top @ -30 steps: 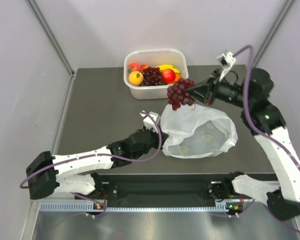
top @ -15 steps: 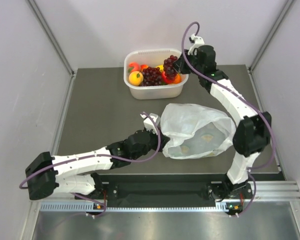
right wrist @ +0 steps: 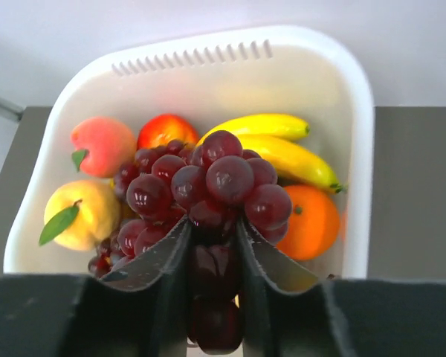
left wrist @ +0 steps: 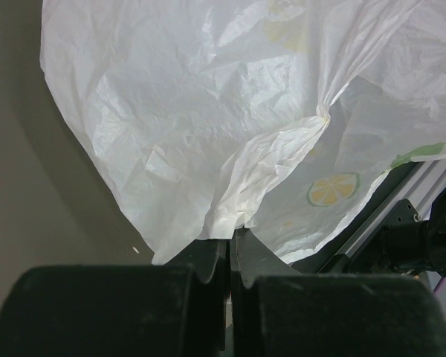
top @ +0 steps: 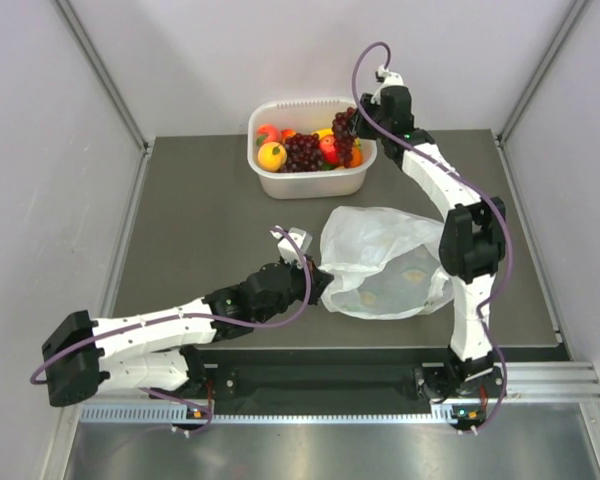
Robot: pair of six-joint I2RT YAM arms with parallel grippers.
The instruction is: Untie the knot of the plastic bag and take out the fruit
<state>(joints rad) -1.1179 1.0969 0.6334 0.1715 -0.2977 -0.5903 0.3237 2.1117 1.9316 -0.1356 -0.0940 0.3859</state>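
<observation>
Right wrist: tub [right wrist: 357, 97] is holding two bananas [right wrist: 286, 158], one peach [right wrist: 102, 145] | right end effector [right wrist: 213, 227] is gripping one grape bunch [right wrist: 208, 182] | left end effector [left wrist: 229, 242] is pinching plastic bag [left wrist: 171, 134] at tub's 6 o'clock

Right arm [top: 435, 180] reaches far forward, right fingers [right wrist: 160, 260] clamped; left fingers [left wrist: 208, 256] pinched, low.

The translucent white plastic bag [top: 380, 262] is lying crumpled and slack, lemon-slice prints showing; a twisted fold of its edge is running down between the left gripper's [left wrist: 229, 242] jaws, pinched there; a dark red grape bunch [right wrist: 227, 178] is sitting clamped between the right gripper's [right wrist: 213, 227] jaws; a peach [right wrist: 102, 145], red apple [right wrist: 166, 130], yellow fruit [right wrist: 85, 212] and orange [right wrist: 312, 221] are lying just beyond those jaws.
</observation>
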